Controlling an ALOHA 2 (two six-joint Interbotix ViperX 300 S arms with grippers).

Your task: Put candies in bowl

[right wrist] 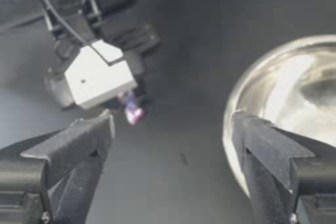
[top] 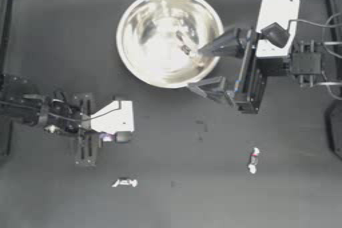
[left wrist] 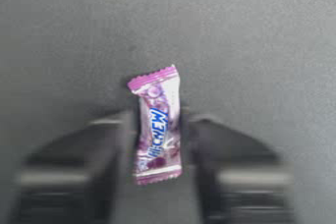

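- Left gripper (top: pixel 109 136): positioned over the desk (top: pixel 60 47) at the left side, below and left of the bowl (top: pixel 168 37). Its fingers (left wrist: pixel 108 142) are open above a flat pink-purple candy (left wrist: pixel 156 126). In the left wrist view the wrapper stands upright between the fingers, with its crimped upper end projecting beyond the fingertips. The wrapper carries blue lettering.
- The same pink-purple candy (right wrist: pixel 133 110) lies below the left gripper (right wrist: pixel 131 101), on the dark desk surface and apart from the bowl rim (right wrist: pixel 238 95).
- Right gripper (top: pixel 200 69): positioned at the right edge of the bowl. Its fingers are spread wide apart and hold nothing. One finger (top: pixel 220 45) reaches over the bowl rim toward the interior; the other finger (top: pixel 208 88) lies just outside the lower right rim.
- Bowl: large, round, shiny metal, located in the upper middle of the desk. A small candy (top: pixel 184 45) with a red mark lies inside it, close to the tip of the upper right finger.
- Twist-wrapped candy (top: pixel 253 160): whitish with red marks, lying on the desk at the lower right, well apart from the bowl.
- Second twist-wrapped candy (top: pixel 125 183): whitish with dark marks, lying on the desk below the left gripper, near the lower edge.
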